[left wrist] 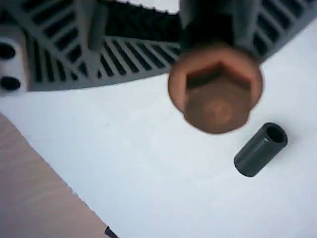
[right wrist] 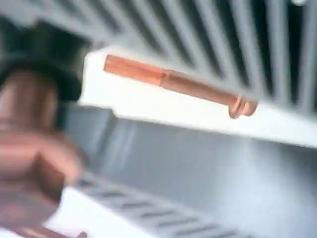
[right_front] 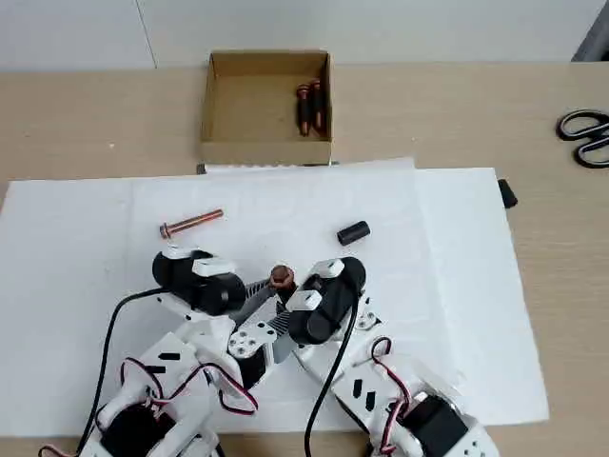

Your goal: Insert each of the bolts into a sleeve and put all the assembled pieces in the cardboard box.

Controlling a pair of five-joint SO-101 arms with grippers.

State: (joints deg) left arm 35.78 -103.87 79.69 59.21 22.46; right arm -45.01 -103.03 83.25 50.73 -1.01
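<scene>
**Tabletop: one bolt raised between both grippers**

Wooden table [right_front: 86,114] under a white sheet [right_front: 457,286], seen from the high view. The left gripper [right_front: 265,288] and right gripper [right_front: 293,288] meet at a raised bolt [right_front: 281,276], copper head up. Which of them clamps it cannot be told. A loose bolt [right_front: 190,224] and a loose sleeve [right_front: 353,231] lie just beyond. Two assembled pieces [right_front: 309,107] sit in the cardboard box [right_front: 219,105].

Left wrist view: the raised bolt's hexagonal head, with the black loose sleeve nearby.

Right wrist view: a blurred dark sleeve [right wrist: 59,74] rings the raised bolt, and the loose bolt lies flat.
</scene>
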